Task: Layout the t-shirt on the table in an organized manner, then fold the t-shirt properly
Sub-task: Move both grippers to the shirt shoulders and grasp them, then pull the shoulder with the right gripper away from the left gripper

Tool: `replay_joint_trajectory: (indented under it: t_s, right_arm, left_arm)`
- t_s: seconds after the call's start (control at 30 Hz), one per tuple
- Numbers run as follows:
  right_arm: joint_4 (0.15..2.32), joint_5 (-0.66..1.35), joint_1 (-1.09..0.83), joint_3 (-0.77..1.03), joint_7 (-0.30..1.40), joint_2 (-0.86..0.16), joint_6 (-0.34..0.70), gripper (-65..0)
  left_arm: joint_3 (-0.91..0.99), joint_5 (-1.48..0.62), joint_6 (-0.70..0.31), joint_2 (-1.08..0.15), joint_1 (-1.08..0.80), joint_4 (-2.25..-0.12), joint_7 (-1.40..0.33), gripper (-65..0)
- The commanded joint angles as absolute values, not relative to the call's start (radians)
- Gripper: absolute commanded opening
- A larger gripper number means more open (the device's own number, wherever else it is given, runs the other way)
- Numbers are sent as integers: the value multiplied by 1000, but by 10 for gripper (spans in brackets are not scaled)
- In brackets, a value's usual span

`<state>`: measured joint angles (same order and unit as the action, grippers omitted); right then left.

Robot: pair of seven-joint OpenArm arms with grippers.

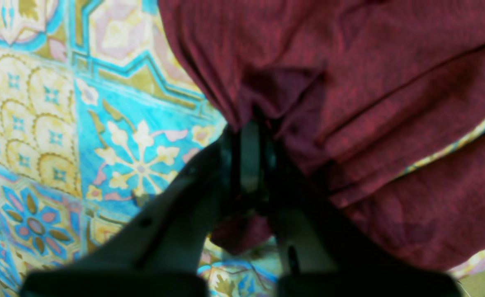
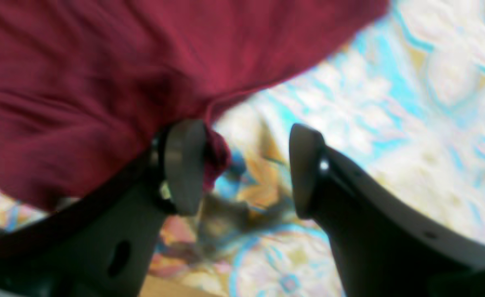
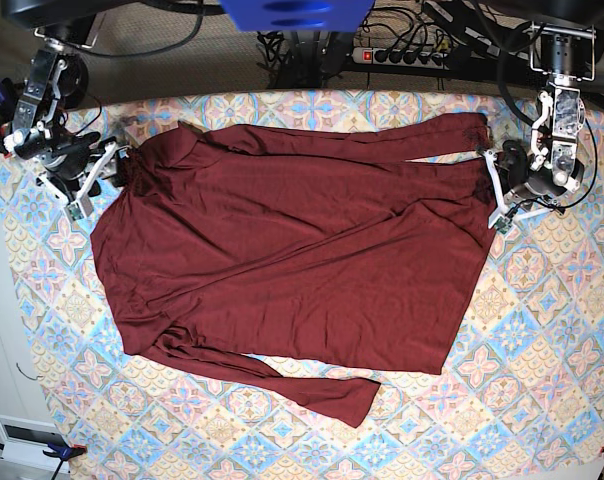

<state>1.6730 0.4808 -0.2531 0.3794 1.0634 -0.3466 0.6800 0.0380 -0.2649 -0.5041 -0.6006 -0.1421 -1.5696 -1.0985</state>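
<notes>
Base view: plain, seemingly unlabelled t-shirt [image 3: 302, 260]

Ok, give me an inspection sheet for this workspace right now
Surface: table under a pastel tiled cloth.
Job's things: t-shirt, maroon, spread out but creased, one sleeve trailing at the near edge.
Clutter: nothing seen.
Grippers: left pincer shut on the t-shirt's edge; right pincer open, one finger touching fabric.
Cables: tangle and a power strip beyond the far edge.
Surroundings: blue object overhead, floor behind.
</notes>
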Motion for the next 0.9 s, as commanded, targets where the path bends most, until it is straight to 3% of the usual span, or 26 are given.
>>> replay_joint_trajectory:
  t_s: [0.0, 0.5, 0.7, 0.87]
  right_arm:
    - [1687, 492, -248, 386, 1052, -366, 677, -335]
    - [1570, 495, -254, 377, 1050, -361, 679, -341]
    - [1569, 496, -255, 374, 1052, -352, 680, -451]
    - [1486, 496, -248, 381, 1052, -337, 680, -585]
  left_arm:
    - [50, -265, -501, -622, -130, -1583, -1090, -650]
    - [50, -272, -501, -622, -130, -1583, -1090, -650]
    - [50, -274, -501, -622, -130, -1583, -1090, -650]
    - [51, -274, -501, -622, -130, -1583, -1089, -650]
